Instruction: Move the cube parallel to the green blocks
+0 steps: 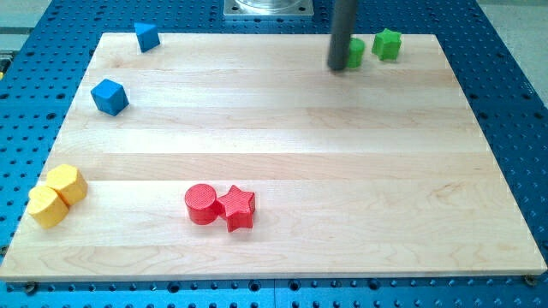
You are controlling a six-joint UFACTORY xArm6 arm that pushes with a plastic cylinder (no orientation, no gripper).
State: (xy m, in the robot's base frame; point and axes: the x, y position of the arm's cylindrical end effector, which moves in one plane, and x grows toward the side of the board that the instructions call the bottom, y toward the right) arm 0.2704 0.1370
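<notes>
Now, starting at the view's left, you see two yellow blocks touching each other near the tabletop's bottom-left corner: a yellow heart-shaped block and, at its 1 o'clock, a yellow hexagonal block. Well above them, toward 12 o'clock, sits the blue cube, the task's block, close to the left edge and apart from everything else. At its 1 o'clock, near the top edge, lies a smaller blue wedge-shaped block. Moving right, low on the board, a red cylinder touches a red star at its 3 o'clock. Farther right, near the top edge, my tip rests against the green block, whose shape you cannot make out because the rod covers its left part. Just beside that one, at its 3 o'clock, stands the green star. There is no gripper here to spread or close, only the rod. The blue cube is far off, at 9 o'clock from my tip.
</notes>
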